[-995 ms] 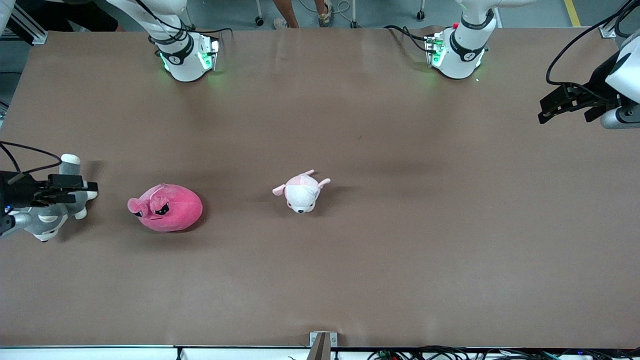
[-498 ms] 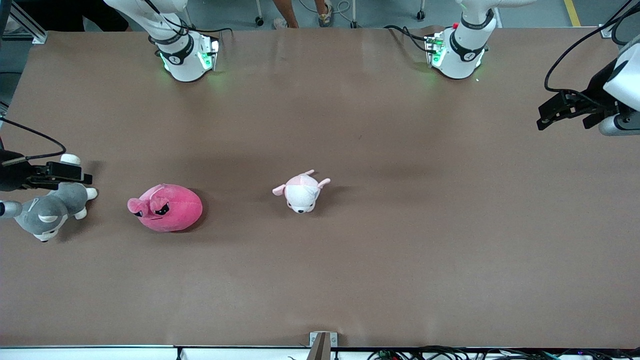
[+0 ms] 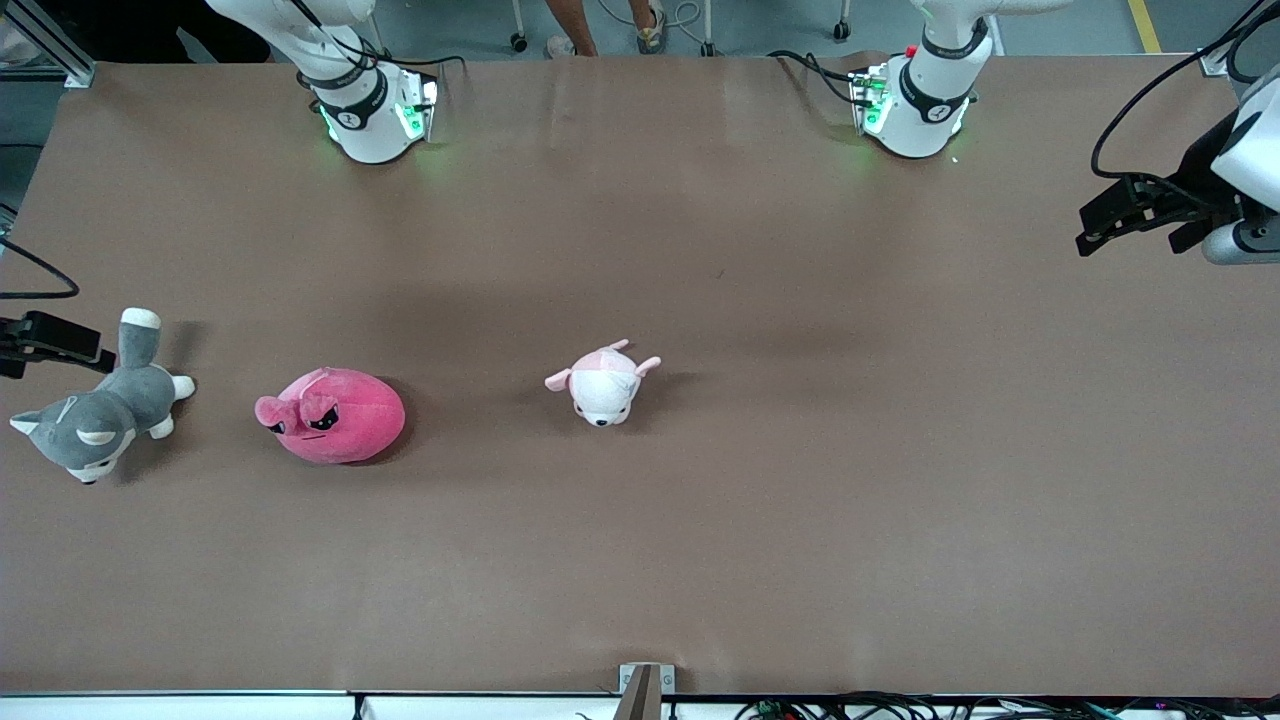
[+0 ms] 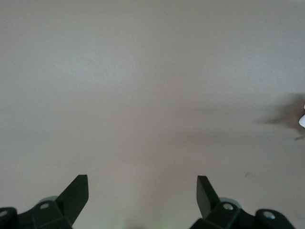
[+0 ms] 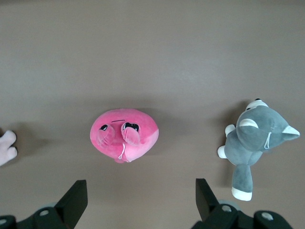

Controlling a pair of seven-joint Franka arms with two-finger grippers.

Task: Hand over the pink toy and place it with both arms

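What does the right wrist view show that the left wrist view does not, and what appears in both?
Only the right wrist view shows the pink toy and the grey husky plush lying apart on the table, with the open right gripper above them. Only the left wrist view shows the left gripper, open over bare table with no whole toy beneath. Both share the brown tabletop, a pair of spread black jaws, and a pale sliver at one edge, probably the pale pink-and-white plush.

The pink toy [image 5: 125, 134] is soft, fuzzy plush cloth, as are the grey-and-white husky [image 5: 253, 138] and the pale pink-and-white plush [image 3: 603, 383]. The table [image 3: 800, 450] has a matt, smooth brown covering. Both grippers' fingers [image 5: 75, 196] look like matt black plastic.
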